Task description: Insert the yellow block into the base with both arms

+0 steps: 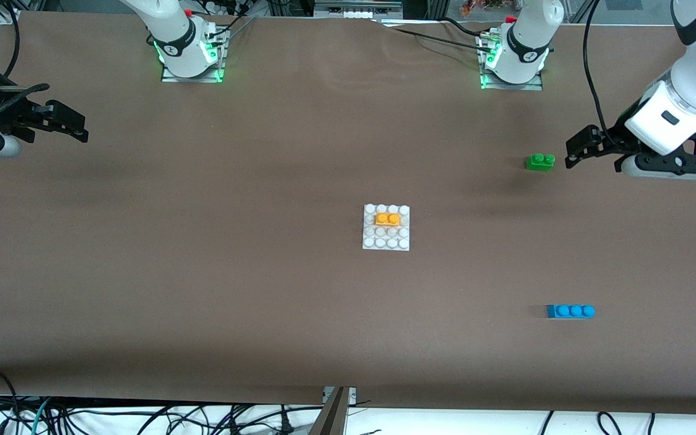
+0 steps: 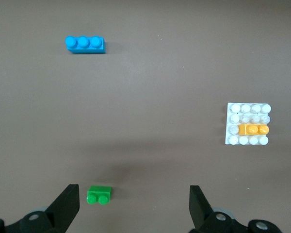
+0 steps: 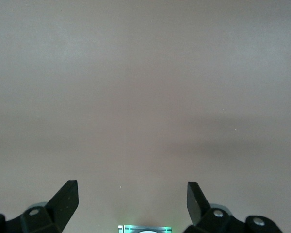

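The yellow block (image 1: 387, 219) already sits on the base (image 1: 370, 243), studs up, in the stud row second from the robots' edge of the plate, covering that row's two middle studs. It looks level and pressed down, so the insertion step appears done and both arms are clear of it. If anything is left, it would be a check that the brick is fully seated; that would call for one claw to steady the plate's edge while the other presses straight down on the brick.

The left claw (image 1: 573, 158) hangs above the worktop (image 1: 203, 272) at the left arm's end, its fingers pointing almost straight down. Its fingers are spread wide and hold nothing. A green two-stud brick (image 1: 540, 161) lies just beside it on the worktop. A blue three-stud brick (image 1: 570, 311) lies nearer the front camera, well apart from the base.

The right claw (image 1: 76, 130) waits over bare worktop at the right arm's end, fingers likewise spread and empty, well apart from everything.
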You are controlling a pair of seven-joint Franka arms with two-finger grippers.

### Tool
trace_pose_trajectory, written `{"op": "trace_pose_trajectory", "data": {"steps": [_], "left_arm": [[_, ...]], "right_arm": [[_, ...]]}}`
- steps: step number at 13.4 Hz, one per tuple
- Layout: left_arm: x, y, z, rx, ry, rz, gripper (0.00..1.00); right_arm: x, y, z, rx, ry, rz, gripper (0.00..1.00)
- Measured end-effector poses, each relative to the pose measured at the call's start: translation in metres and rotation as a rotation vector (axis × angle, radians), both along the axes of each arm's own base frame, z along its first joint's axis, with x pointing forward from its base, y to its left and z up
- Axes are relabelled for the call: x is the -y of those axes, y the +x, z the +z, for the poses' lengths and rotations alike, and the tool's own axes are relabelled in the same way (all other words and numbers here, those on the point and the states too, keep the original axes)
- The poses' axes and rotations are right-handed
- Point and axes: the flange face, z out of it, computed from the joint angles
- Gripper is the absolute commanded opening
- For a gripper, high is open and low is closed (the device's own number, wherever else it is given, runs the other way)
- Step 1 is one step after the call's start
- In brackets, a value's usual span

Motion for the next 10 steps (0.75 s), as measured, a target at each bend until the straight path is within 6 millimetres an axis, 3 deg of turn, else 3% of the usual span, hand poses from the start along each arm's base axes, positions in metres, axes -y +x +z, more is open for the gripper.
{"op": "trace_pose_trajectory", "data": {"steps": [5,10], "left_arm": [[-0.014,-0.001,-0.004,-0.016,0.038,0.023,1.00],[-0.013,-0.004,-0.003,-0.032,0.067,0.011,1.00]], "right_arm": [[0.001,0.000,0.000,0.000,0.000,-0.002,0.99],[0.002,0.000,0.000,-0.001,0.000,-0.004,0.99]]}}
